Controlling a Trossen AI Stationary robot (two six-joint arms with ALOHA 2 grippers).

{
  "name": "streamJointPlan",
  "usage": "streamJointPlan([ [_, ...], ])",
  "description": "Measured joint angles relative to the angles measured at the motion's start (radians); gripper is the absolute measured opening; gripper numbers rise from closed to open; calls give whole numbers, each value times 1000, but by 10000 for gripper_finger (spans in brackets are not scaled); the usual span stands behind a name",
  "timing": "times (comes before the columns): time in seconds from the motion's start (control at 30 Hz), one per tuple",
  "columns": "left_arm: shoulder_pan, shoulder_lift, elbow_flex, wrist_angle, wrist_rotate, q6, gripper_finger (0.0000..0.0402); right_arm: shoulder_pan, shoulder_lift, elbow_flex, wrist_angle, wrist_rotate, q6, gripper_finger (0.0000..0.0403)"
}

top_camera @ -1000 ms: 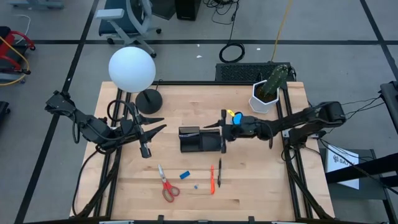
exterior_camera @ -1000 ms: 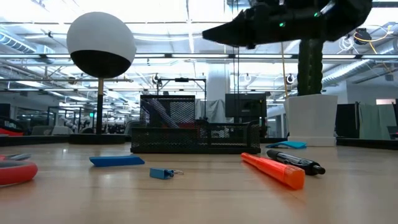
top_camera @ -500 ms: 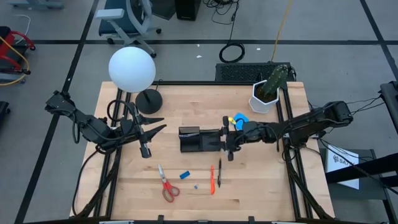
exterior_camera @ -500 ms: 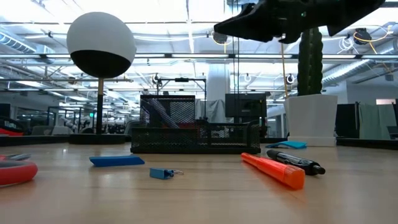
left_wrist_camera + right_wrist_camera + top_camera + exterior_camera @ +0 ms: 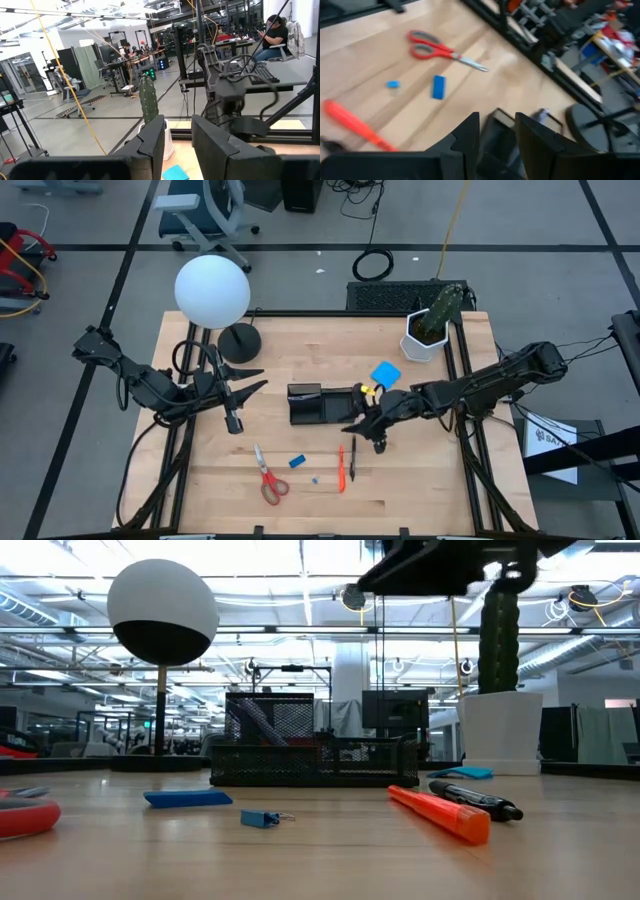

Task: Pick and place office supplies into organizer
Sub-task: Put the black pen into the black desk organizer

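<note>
Organizer tray of black wire mesh is seen at the middle of the light wooden desk in the high view; its taller mesh compartment is shown best in the low view. The right arm is reached across the desk, and its gripper is held above the near right corner of the tray, jaws spread and empty, as the right wrist view confirms. The left gripper is parked left of the tray, well apart from it, jaws spread with nothing between them. A white globe lamp and a white potted cactus are placed along the far edge. Red-handled scissors are laid near the front edge. An orange marker and a black pen lie side by side. A blue square note pad is seen flat beside the right arm. A small blue eraser block and a tiny blue clip are resolved best in the low view.
</note>
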Motion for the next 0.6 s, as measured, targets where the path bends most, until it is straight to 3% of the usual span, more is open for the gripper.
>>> streamJointPlan([
  [0.37, 0, 0, 0, 0, 0, 0, 104, 47, 2, 15, -210, 0, -41, 114],
  [0.6, 0, 0, 0, 0, 0, 0, 104, 54, 119, 208, -522, -1, -108, 102],
])
